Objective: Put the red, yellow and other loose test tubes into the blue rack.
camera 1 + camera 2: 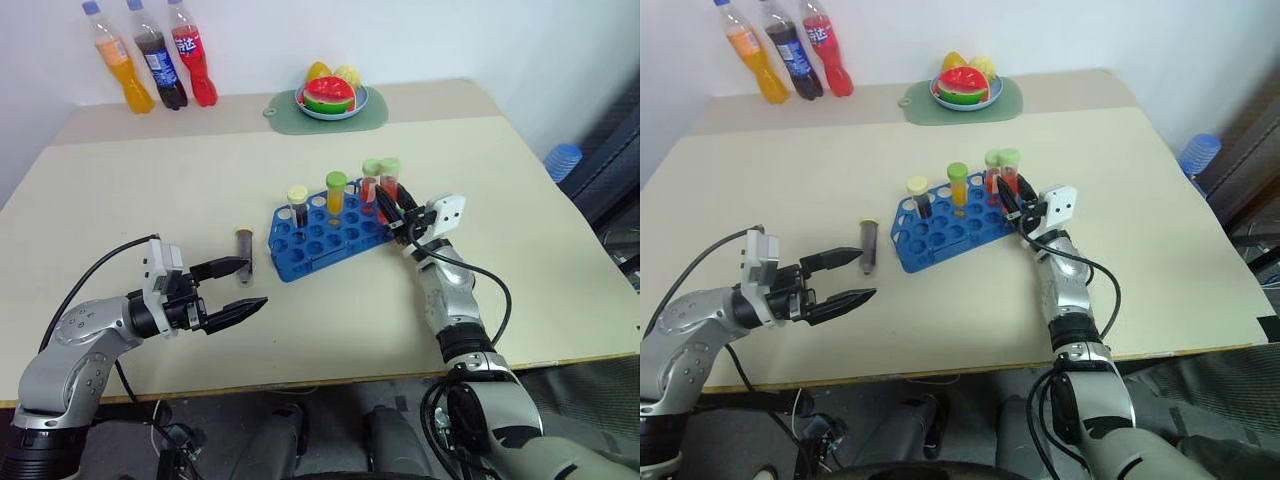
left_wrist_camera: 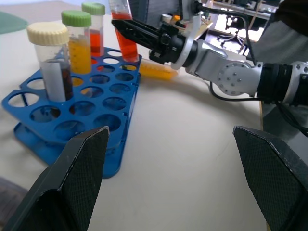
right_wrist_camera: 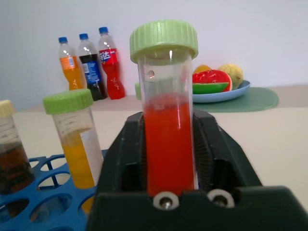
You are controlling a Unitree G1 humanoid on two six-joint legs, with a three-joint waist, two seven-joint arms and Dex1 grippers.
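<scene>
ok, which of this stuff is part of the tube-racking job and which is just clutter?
Job:
- blue plastic tube rack
- green-capped red tube in the right end effector
- dark loose tube lying left of the rack
- orange tube lying by the rack
- three tubes already racked

Clutter:
- three soft-drink bottles
- blue plate of toy fruit
- green mat

Rack [image 1: 325, 240] sitting mid-table [image 1: 520, 300]; loose tube [image 1: 244, 255] lying just left; bottles [image 1: 155, 65] standing behind, far left; plate [image 1: 365, 100] behind rack.
</scene>
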